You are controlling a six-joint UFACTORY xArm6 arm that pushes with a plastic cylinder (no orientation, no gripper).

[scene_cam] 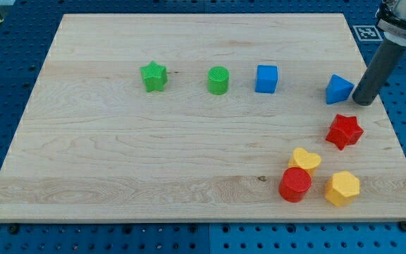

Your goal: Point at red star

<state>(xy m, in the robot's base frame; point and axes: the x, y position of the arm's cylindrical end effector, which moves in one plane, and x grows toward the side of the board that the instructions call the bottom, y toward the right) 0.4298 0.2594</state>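
The red star (pixel 345 130) lies on the wooden board (pixel 118 155) at the view's right, a little below the middle. My rod comes down from the view's top right corner and my tip (pixel 363 101) rests on the board just above the red star and slightly to its right. The tip sits close to the right side of a blue triangular block (pixel 339 89); I cannot tell whether they touch. A small gap of bare board separates the tip from the red star.
A green star (pixel 154 76), a green cylinder (pixel 218 80) and a blue cube (pixel 266 78) stand in a row across the upper board. A yellow heart (pixel 304 160), a red cylinder (pixel 294 184) and a yellow hexagon (pixel 342 188) cluster at the bottom right.
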